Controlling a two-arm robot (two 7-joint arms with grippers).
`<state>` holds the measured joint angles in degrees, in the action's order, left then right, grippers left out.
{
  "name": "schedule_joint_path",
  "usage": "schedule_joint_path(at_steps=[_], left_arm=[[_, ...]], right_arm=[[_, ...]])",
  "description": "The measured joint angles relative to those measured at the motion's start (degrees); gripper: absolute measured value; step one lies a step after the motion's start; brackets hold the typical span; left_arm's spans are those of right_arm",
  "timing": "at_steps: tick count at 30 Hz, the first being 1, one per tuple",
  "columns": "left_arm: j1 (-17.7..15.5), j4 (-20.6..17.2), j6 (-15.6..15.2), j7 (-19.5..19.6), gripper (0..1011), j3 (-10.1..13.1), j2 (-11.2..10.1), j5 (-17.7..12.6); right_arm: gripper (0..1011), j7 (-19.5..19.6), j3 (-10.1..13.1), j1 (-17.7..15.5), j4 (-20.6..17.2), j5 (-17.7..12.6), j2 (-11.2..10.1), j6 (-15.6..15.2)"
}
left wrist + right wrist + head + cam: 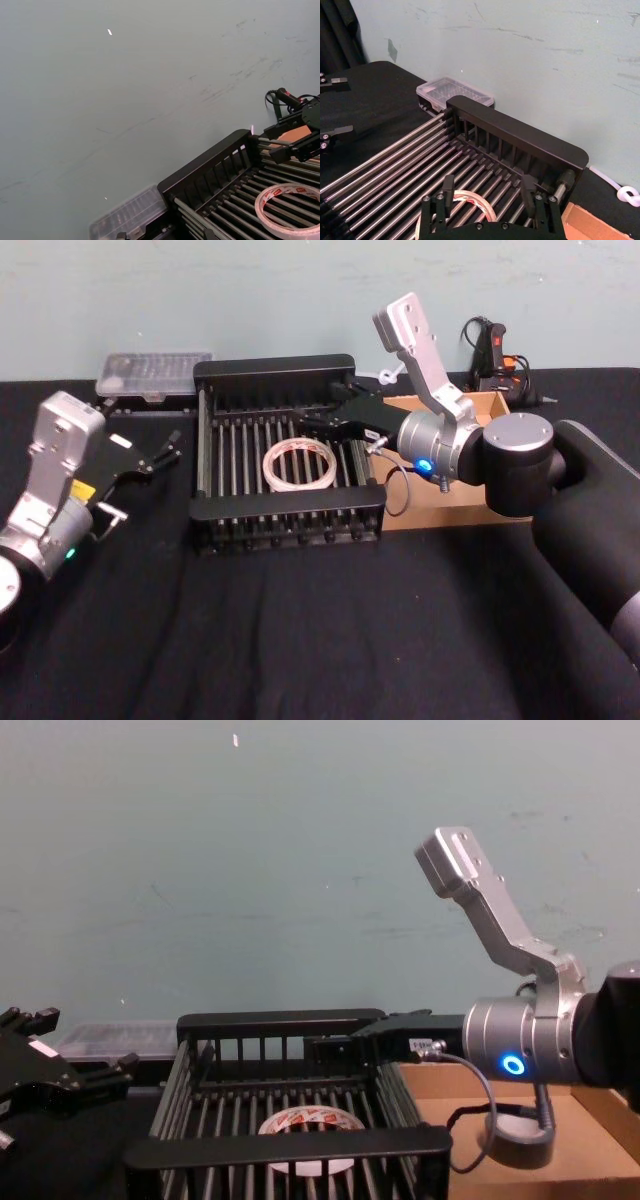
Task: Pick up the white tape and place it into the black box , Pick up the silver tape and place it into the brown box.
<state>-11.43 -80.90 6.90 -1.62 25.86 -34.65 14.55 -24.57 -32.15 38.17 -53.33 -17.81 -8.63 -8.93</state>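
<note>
We count two pincers, two boxes, and two rolls of tape. Farthest left, the left pincer (160, 453) hovers above the black-draped counter (300, 640) with its fingers spread wide and nothing between them; a clear plastic case (152, 374) lies beyond it against the wall. Just to the right of that pincer stands the one black box (285, 455), and the white tape (298, 464) lies flat on its barred floor, near the middle. The right pincer (325, 410) reaches in over the box's right rim, above and slightly beyond the white ring; its fingers (448, 187) stand wide apart, gripping nothing. Behind the right arm, to the right of its pincer, sits the brown box (450, 512), touching the black box's side. A black tool with an orange trigger (497, 358) stands against the wall beyond it.

The chest view alone shows the silver tape (515, 1140), resting inside the brown box under the right arm's wrist; that view and the left wrist view show the red print on the white ring's core. The right wrist view shows the ring (470, 205) just below its own open fingers, and the left wrist view shows the ring (290, 207) on the bars with the right pincer (295, 142) beyond it.
</note>
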Motion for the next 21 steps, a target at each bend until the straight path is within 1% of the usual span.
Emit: schedule_joint_path(at_steps=[1, 2, 5, 7, 13, 15, 17, 18, 21], left_arm=[[0.0, 0.0, 0.0, 0.0, 1001, 0.0, 0.0, 0.0], [0.0, 0.0, 0.0, 0.0, 1001, 0.0, 0.0, 0.0], [0.01, 0.0, 0.0, 0.0, 1001, 0.0, 0.0, 0.0], [0.0, 0.0, 0.0, 0.0, 1001, 0.0, 0.0, 0.0], [0.0, 0.0, 0.0, 0.0, 1001, 0.0, 0.0, 0.0], [0.0, 0.0, 0.0, 0.0, 1001, 0.0, 0.0, 0.0], [0.0, 0.0, 0.0, 0.0, 1001, 0.0, 0.0, 0.0], [0.0, 0.0, 0.0, 0.0, 1001, 0.0, 0.0, 0.0], [0.0, 0.0, 0.0, 0.0, 1001, 0.0, 0.0, 0.0]], right_arm=[[846, 0.0, 0.0, 0.0, 0.0, 0.0, 0.0, 0.0], [898, 0.0, 0.0, 0.0, -0.01, 0.0, 0.0, 0.0], [944, 0.0, 0.0, 0.0, -0.01, 0.0, 0.0, 0.0], [1002, 0.0, 0.0, 0.0, -0.01, -0.01, 0.0, 0.0], [1002, -0.54, 0.72, -0.49, -1.14, 0.03, -0.25, -0.03], [1002, -0.81, 1.28, -1.23, -2.73, 0.06, -0.8, -0.17], [1000, -1.03, 1.82, -2.13, -4.7, 0.06, -1.48, -0.43], [1002, -1.1, 2.21, -2.88, -6.34, 0.02, -2.07, -0.66], [1002, -1.15, 2.85, -4.27, -9.02, -0.21, -3.1, -1.05]])
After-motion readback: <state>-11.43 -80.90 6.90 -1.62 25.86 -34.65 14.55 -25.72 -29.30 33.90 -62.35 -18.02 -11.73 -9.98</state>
